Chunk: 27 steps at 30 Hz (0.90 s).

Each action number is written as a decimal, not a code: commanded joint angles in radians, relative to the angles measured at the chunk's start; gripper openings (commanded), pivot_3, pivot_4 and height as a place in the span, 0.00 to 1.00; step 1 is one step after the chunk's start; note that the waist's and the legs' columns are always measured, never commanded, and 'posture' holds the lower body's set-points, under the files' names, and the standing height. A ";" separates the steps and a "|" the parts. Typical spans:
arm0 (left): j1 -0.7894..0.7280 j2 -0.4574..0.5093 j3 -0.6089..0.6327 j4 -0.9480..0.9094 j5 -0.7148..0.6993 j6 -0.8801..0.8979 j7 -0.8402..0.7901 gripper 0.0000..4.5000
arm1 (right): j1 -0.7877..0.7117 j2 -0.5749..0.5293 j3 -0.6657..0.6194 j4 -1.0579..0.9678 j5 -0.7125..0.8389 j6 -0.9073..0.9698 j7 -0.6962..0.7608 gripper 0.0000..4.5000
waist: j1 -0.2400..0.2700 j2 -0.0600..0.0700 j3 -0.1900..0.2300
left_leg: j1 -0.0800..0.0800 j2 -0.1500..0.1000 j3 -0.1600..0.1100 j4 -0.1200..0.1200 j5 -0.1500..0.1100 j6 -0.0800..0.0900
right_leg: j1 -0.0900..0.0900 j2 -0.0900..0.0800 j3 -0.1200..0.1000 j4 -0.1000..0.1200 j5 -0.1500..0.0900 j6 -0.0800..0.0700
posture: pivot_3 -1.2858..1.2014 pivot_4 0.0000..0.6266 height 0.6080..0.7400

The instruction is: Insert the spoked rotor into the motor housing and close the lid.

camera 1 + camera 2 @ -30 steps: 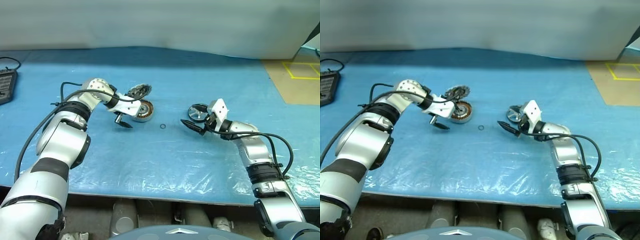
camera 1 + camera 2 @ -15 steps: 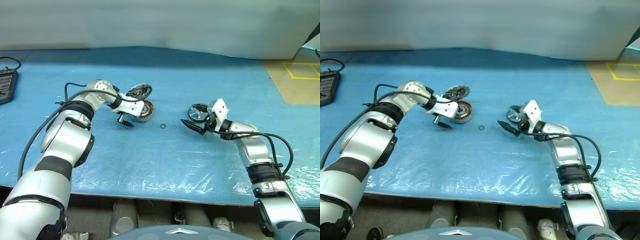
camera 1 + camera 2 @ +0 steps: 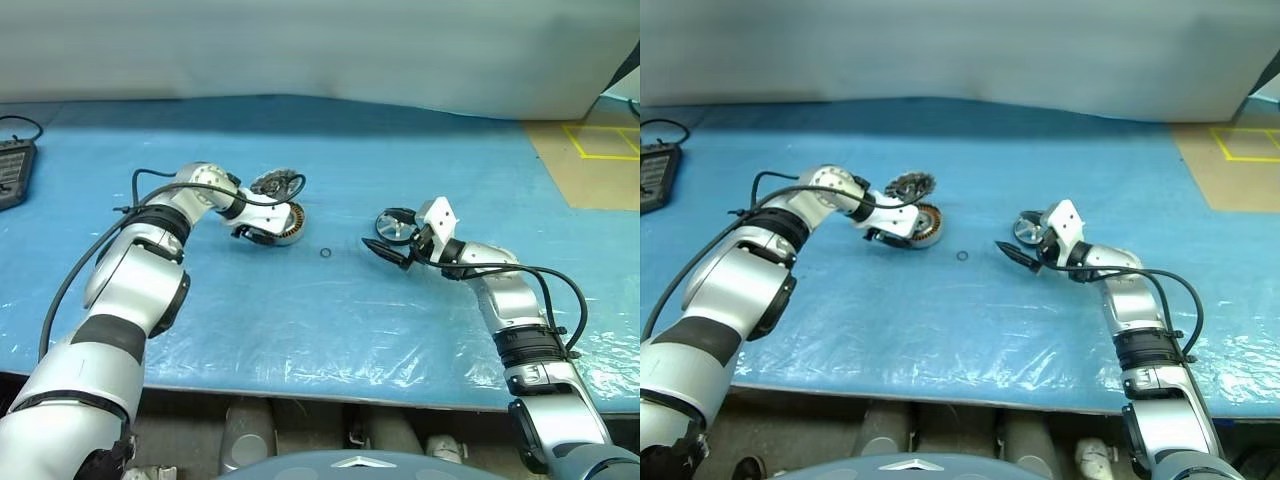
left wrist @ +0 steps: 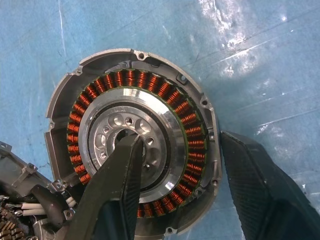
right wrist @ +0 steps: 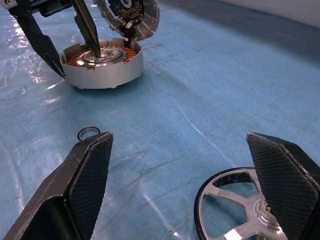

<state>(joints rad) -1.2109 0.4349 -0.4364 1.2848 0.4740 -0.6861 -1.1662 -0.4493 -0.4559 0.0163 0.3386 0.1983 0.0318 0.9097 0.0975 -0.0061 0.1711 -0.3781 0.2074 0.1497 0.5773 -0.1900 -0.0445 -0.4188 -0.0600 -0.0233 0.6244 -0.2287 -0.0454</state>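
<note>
Left tool (image 4: 172, 172) straddles our motor housing (image 4: 132, 150) wall, half-open; right tool (image 5: 192, 187) wide open, empty; blue desk (image 3: 330, 320) roomy.

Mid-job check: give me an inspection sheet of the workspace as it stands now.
Surface: blue sheet over the table, wrinkled.
Job's things: motor housing open, windings showing; lid tilted up at its far edge; spoked rotor lies apart.
Clutter: small ring between housing and rotor.
Grippers: left gripper straddles the housing wall, one finger in the central hole; right gripper open beside the rotor.
Cables: black ones along both arms.
Surroundings: black device; yellow-taped tan patch on the table.
</note>
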 commanded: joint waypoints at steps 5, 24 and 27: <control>0.075 0.017 0.014 -0.047 -0.065 -0.082 -0.147 0.46 | -0.014 -0.009 -0.013 -0.036 0.015 -0.005 0.003 1.00 | 0.000 0.000 0.000 | 0.000 0.000 0.000 0.000 0.000 0.000 | 0.000 0.000 0.000 0.000 0.000 0.000 | 0.52 0.24 1.00; 0.382 0.141 -0.109 -0.737 -0.421 0.060 -0.448 0.46 | -0.021 0.005 0.004 -0.026 0.011 -0.009 0.020 1.00 | 0.002 0.001 -0.001 | 0.001 0.001 0.002 -0.002 -0.001 -0.001 | 0.000 -0.001 0.000 -0.001 -0.003 -0.004 | 0.52 0.24 1.00; 0.383 0.143 -0.119 -0.761 -0.423 0.085 -0.448 0.46 | -0.019 0.005 0.005 -0.029 0.010 -0.008 0.022 1.00 | 0.002 0.001 -0.001 | 0.001 0.001 0.002 -0.002 -0.001 -0.001 | 0.000 -0.001 0.000 -0.001 -0.003 -0.004 | 0.52 0.24 1.00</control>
<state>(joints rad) -0.8484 0.5806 -0.5185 0.5453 0.0616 -0.6173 -1.5961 -0.4581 -0.4502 0.0220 0.3393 0.1981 0.0324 0.9267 0.0991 -0.0046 0.1703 -0.3768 0.2080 0.1522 0.5752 -0.1909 -0.0458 -0.4189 -0.0608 -0.0229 0.6238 -0.2314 -0.0496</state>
